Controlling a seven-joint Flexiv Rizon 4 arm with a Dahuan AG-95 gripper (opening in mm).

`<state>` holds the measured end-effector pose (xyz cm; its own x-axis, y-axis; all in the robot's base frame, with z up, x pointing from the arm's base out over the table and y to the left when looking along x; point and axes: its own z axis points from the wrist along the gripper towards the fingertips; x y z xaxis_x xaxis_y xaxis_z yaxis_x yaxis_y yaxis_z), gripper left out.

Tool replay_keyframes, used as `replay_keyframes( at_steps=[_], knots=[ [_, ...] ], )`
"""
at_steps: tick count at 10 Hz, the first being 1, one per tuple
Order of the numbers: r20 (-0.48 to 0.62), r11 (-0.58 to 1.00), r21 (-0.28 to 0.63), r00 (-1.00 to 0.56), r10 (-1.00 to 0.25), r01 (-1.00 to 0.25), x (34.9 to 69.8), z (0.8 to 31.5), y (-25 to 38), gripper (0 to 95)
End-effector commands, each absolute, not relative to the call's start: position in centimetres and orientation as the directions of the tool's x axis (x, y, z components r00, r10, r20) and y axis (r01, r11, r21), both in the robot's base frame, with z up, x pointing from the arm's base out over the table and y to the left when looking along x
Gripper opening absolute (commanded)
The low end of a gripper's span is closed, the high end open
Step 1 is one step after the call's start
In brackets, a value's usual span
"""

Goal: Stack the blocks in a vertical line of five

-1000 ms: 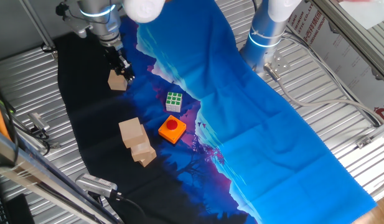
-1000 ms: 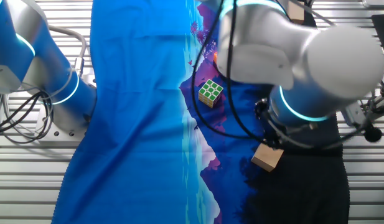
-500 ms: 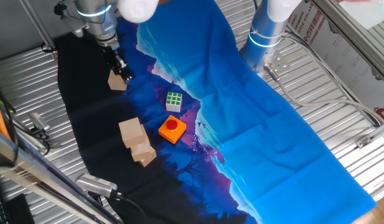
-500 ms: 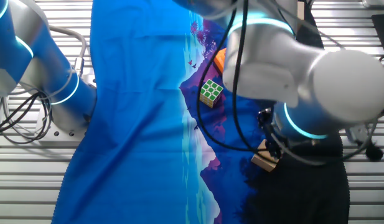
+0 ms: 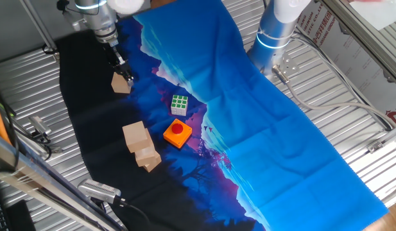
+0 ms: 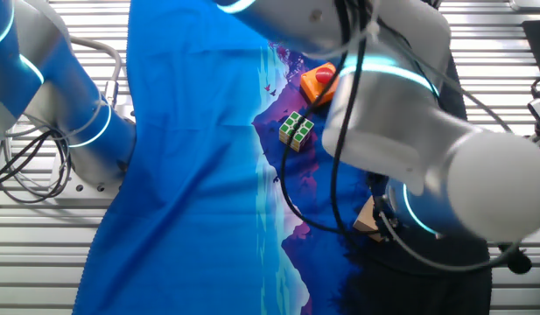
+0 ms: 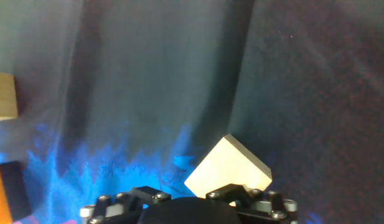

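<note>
One light-tan wooden block lies tilted on the dark cloth at the back left. My gripper hangs right over it, fingers down at its top edge. In the hand view this block sits corner-up just ahead of the gripper body, toward the right finger mount. The two finger mounts stand wide apart and nothing is between them. In the other fixed view the arm hides most of the block. More tan blocks stand in a short stack, with another block against its front. One of these blocks shows at the left edge of the hand view.
A green-and-white puzzle cube and a flat orange block with a red button sit on the cloth right of the blocks. Blue cloth covers the table's middle and right. A second arm's base stands at the back.
My arm has shifted slightly left and back and its wrist has turned. The tilted block under it has stayed in place.
</note>
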<state>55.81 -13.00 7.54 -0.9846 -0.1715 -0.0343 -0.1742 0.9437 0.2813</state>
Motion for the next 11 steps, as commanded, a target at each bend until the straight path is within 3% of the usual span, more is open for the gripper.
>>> replay_keyframes(
  at_steps=[1,2,8,11],
  knots=[
    [-0.038,0.619,0.066,-0.622,-0.782,-0.782,55.88,7.59,-13.03,76.0],
    [-0.034,0.565,0.055,-0.567,-0.823,-0.823,55.88,7.59,-13.02,95.0],
    [0.014,0.372,0.0,-0.372,-0.928,-0.928,55.97,7.44,-12.84,95.0],
    [0.05,0.433,-0.016,-0.433,-0.9,-0.901,56.03,6.99,-12.78,95.0]
  ],
)
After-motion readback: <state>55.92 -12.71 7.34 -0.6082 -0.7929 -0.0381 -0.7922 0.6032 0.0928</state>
